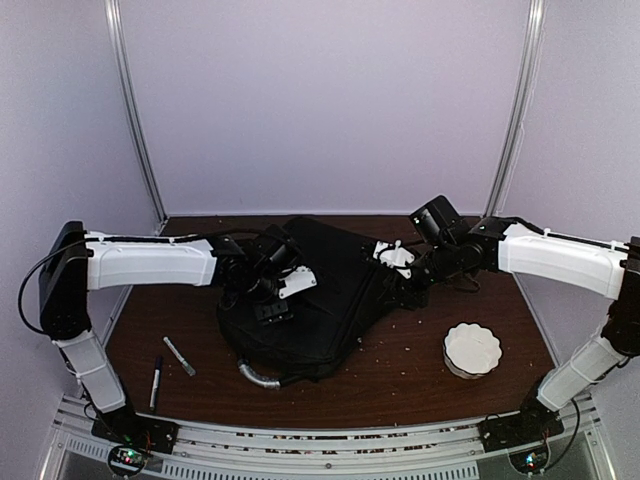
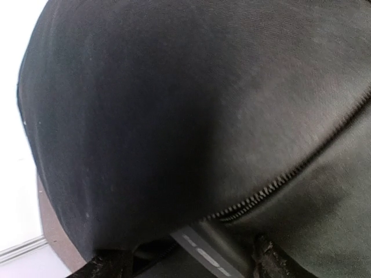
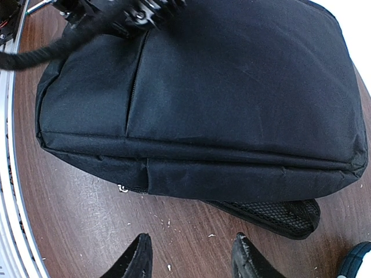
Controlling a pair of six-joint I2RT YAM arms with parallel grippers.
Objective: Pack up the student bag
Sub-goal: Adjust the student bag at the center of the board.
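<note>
Student bag (image 1: pixel 320 290): flat on the table (image 1: pixel 400 385), about mid-table between your two arms, grey handle (image 1: pixel 258 375) towards the near edge
Long axis: by the top view, slanting from the handle at near-left up to far-right; in the right wrist view its long side runs straight across the jaws
Left gripper (image 1: pixel 270 305): on top of the bag, wrist camera almost against the fabric; a dark flat strip (image 2: pixel 203 255) sits between the fingers (image 2: pixel 110 267), but they do not pinch it yet
Right gripper (image 3: pixel 191 260): jaws spread, nothing between them, well above bare wood just beside the bag's side wall, with the bag dead ahead
Nearer arm: left, already over the bag; right stands off at its edge
Look of bag: black soft cloth, domed and slack; zipper (image 2: pixel 278 180) teeth look meshed along the stretch in view; mesh pocket (image 3: pixel 278 214) pokes out underneath
Judgement: nothing packed yet; you likely need the zipper run opened first
</note>
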